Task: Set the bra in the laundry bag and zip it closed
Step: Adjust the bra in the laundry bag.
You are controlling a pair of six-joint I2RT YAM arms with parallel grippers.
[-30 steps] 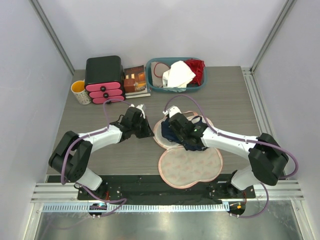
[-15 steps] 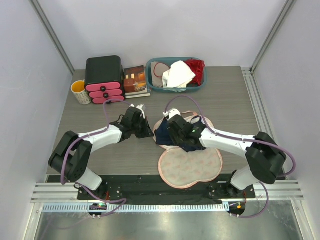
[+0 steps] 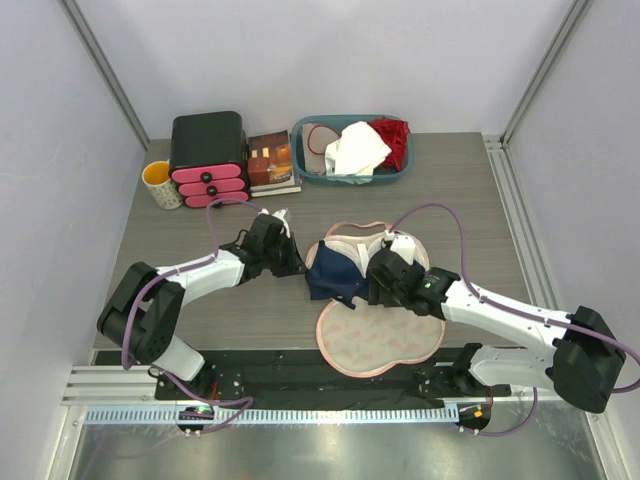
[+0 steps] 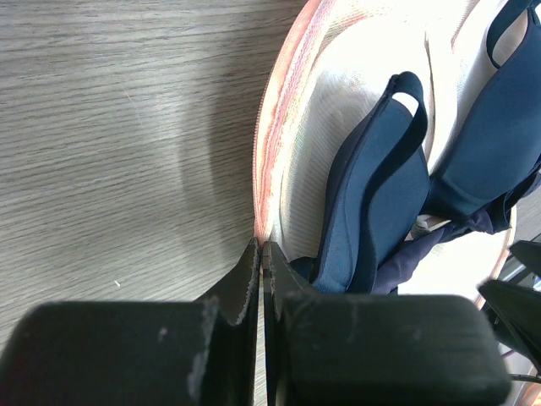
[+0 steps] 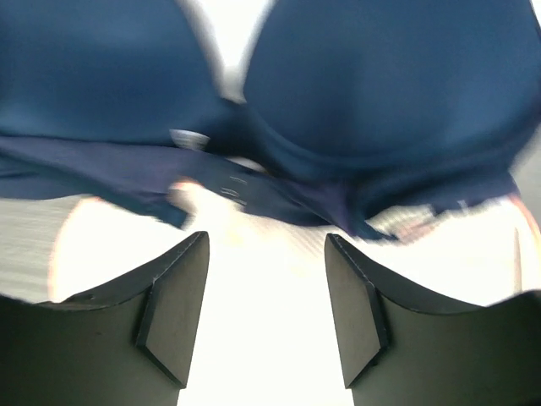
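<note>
The laundry bag (image 3: 392, 343) lies open like a clamshell at the table's middle, its pale floral lining up. The navy bra (image 3: 335, 268) rests cups-up in the far half, spread across its width. My left gripper (image 3: 297, 268) is shut on the bag's pink rim (image 4: 264, 182) at the left edge; the left wrist view shows the bra (image 4: 380, 203) just beyond that rim. My right gripper (image 3: 372, 288) hovers open over the bag's hinge area, nothing between its fingers. In the right wrist view the right gripper (image 5: 266, 245) stands just short of the bra (image 5: 380, 101).
A teal basket (image 3: 309, 172) with a white cloth (image 3: 357, 150) and a red garment (image 3: 393, 140) stands at the back. Left of it are a book (image 3: 270, 160), a black box with pink drawers (image 3: 208, 150) and a yellow mug (image 3: 160, 184).
My right gripper moved toward the near side and opened, letting go of the bra. The bra now lies spread in the bag's far half. The left gripper kept its hold.
</note>
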